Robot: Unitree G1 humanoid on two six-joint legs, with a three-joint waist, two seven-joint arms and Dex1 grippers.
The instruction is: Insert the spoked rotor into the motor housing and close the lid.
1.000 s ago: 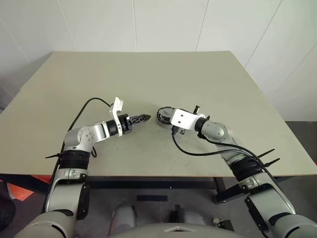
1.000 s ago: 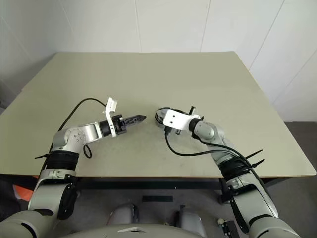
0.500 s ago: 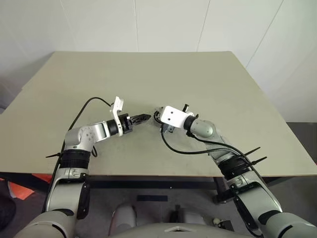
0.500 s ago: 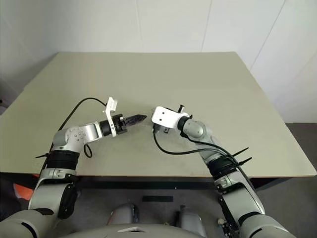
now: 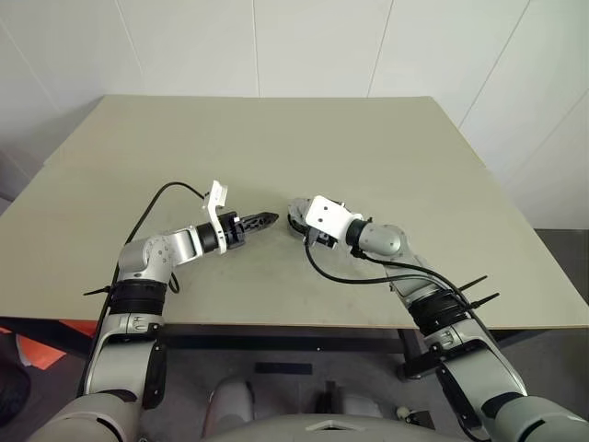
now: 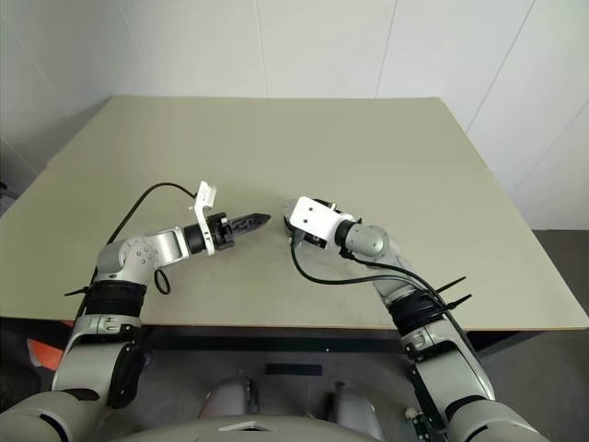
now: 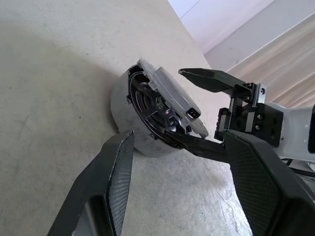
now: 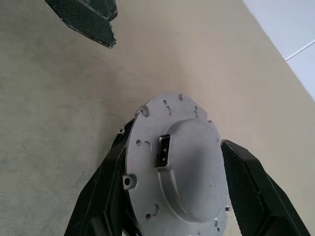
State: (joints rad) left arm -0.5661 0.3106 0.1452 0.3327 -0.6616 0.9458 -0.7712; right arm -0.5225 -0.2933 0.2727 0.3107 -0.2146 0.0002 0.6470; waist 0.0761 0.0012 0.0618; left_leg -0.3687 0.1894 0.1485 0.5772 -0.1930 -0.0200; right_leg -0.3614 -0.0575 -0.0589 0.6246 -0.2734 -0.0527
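Note:
The motor housing (image 7: pixel 123 110) is a round grey case standing on the table between both grippers. The lid (image 8: pixel 174 167), a grey disc with a small socket, sits tilted over its opening (image 7: pixel 170 101). Dark spokes and a silvery hub show in the gap; I cannot tell whether they are the spoked rotor. My right gripper (image 8: pixel 172 145) is open, one finger (image 7: pixel 211 78) clear of the lid and the other (image 7: pixel 197 146) low beside the case. My left gripper (image 7: pixel 179 135) is open, a little short of the case, also seen in the head view (image 5: pixel 267 220).
The beige table (image 5: pixel 368 147) stretches wide and bare behind and to both sides of the housing (image 5: pixel 296 218). Black cables trail from both wrists across the near part of the table, and the front edge lies close under the forearms.
My right gripper's fingers have spread apart from the lid, and that hand has rolled and shifted slightly toward the left gripper. The left arm has stayed still.

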